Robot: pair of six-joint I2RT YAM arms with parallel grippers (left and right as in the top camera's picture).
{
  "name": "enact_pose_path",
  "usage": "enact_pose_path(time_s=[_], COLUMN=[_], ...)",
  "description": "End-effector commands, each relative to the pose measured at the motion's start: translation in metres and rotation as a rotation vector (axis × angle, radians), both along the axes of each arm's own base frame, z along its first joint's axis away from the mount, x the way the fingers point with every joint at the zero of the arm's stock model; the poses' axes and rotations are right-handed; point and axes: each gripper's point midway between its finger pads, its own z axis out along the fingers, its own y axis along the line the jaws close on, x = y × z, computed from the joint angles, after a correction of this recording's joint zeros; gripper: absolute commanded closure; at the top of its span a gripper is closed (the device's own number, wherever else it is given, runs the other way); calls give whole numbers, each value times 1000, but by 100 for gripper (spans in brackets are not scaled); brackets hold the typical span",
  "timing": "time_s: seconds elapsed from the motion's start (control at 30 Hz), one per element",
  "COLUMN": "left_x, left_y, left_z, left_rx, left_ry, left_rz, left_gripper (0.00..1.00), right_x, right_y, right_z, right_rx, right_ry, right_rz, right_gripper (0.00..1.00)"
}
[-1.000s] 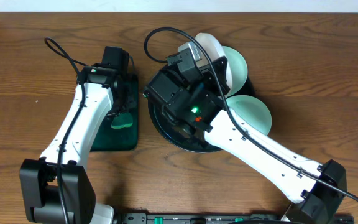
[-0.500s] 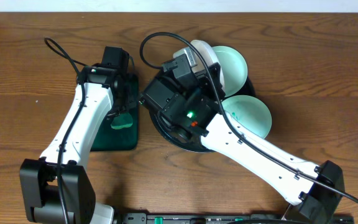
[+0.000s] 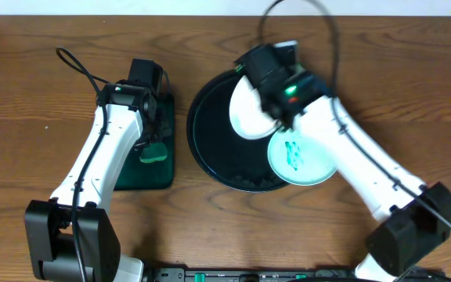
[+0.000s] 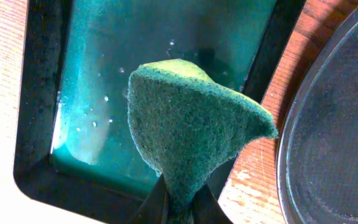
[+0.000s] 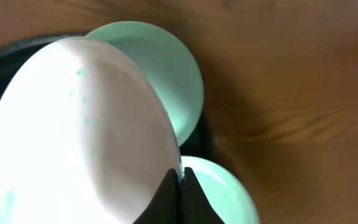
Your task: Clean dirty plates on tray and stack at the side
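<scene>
Wood table [image 3: 22, 94], two arms over it. Left claw [image 4: 180, 200] is clamped tight on a green sponge [image 4: 191, 130]. The sponge is pinched at its bottom edge and fans out above the fingers. It hangs over the green tray [image 4: 104, 74], which has wet droplets on its floor. That tray sits just left of the black tray [image 3: 210, 149], with a narrow strip of wood between them. The black tray's left half is bare.

Right claw [image 5: 180, 180] is closed on the rim of a white plate [image 5: 73, 137], fingers pinching the edge. The plate is tilted and reads as an oval from overhead, over the tray's upper middle. Only faint green specks show on its face. Can't tell whether its low edge touches the tray.

Behind it in the wrist view is a mint plate [image 5: 179, 74], hidden under the arm from overhead. Scribbled plate [image 3: 300, 157] lies flat at the tray's lower-right edge, green smears in its centre, with the right arm running just beside it.
</scene>
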Motion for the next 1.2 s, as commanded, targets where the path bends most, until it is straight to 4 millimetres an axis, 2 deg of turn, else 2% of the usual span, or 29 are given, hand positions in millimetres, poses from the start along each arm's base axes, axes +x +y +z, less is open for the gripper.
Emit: enact_pose_path(time_s=[0.0,0.17,0.27,0.4,0.43,0.5,0.57,0.67,0.8,1.0,1.03,1.07,1.17], left_x=[-3,-3,-3,-2,-2,-1,0,0,0,0,0,0,0], left_y=[3,3,3,3,3,2,2,2,2,2,2,2,2], left_z=[-4,-4,-4,-4,-4,-3,-3,-3,-3,-3,-3,-3,-3], left_rx=[10,10,10,9,9,8,8,8,8,8,8,8,8], left_ry=[17,16,16,13,13,8,5,5,5,6,5,5,5], left_rz=[-8,-8,-8,-8,-8,-8,-7,-7,-8,-8,-8,-8,-8], left_gripper=[93,93,93,93,93,92,92,93,93,93,93,93,93], right_x=[10,30,32,25,22,11,3,-4,-2,-3,-3,-3,5], right_y=[-6,-87,-149,-237,-254,-295,-315,-335,-352,-355,-353,-350,-339], right_z=[0,-3,-5,-12,-16,-42,-67,-109,-154,-197,-198,-198,-185], right_rx=[312,477,519,504,499,490,493,526,567,617,620,628,672], right_ry=[80,121,121,99,105,154,212,297,344,399,408,413,387], right_rz=[-46,-200,-302,-448,-477,-553,-597,-643,-672,-670,-650,-619,-526], right_gripper=[99,99,99,99,99,99,99,99,99,99,87,68,64])
